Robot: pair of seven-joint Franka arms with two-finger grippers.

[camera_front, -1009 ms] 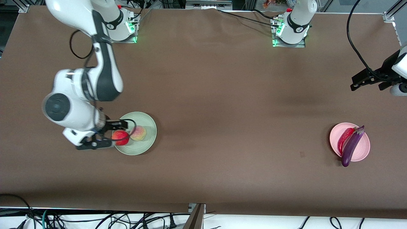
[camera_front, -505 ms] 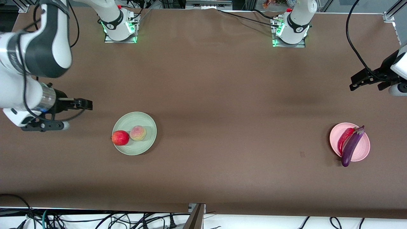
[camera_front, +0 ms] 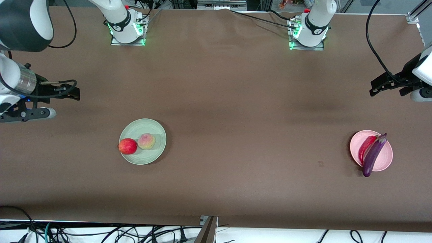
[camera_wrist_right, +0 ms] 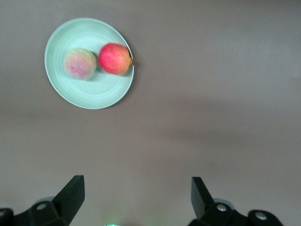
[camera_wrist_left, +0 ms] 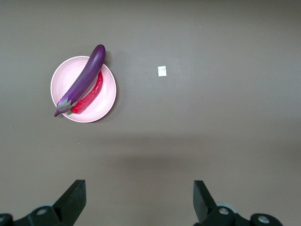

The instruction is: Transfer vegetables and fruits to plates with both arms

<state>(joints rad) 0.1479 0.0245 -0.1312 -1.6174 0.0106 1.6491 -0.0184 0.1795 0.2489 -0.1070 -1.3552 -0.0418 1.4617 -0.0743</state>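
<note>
The red fruit (camera_front: pixel 127 146) and the peach (camera_front: pixel 146 141) lie on the mint green plate (camera_front: pixel 152 127) toward the right arm's end; the right wrist view shows the red fruit (camera_wrist_right: pixel 114 58), peach (camera_wrist_right: pixel 80 63) and plate (camera_wrist_right: pixel 94 96). The purple eggplant (camera_front: pixel 373 155) and red chili (camera_front: pixel 366 147) lie on the pink plate (camera_front: pixel 386 160) toward the left arm's end; the left wrist view shows the eggplant (camera_wrist_left: pixel 83 78), chili (camera_wrist_left: pixel 90 96) and plate (camera_wrist_left: pixel 104 101). My right gripper (camera_front: pixel 75 93) is open and empty, up over bare table. My left gripper (camera_front: pixel 374 89) is open and empty, up over bare table.
The brown table (camera_front: pixel 229 101) spreads between the two plates. A small white tag (camera_wrist_left: pixel 162 71) lies on it near the pink plate. The arm bases (camera_front: pixel 128 27) stand along the table's edge by the robots. Cables hang off the edge nearest the front camera.
My right gripper let go of the red fruit on the green plate, then rose and drew away toward the right arm's end of the table. The left arm barely moved.
</note>
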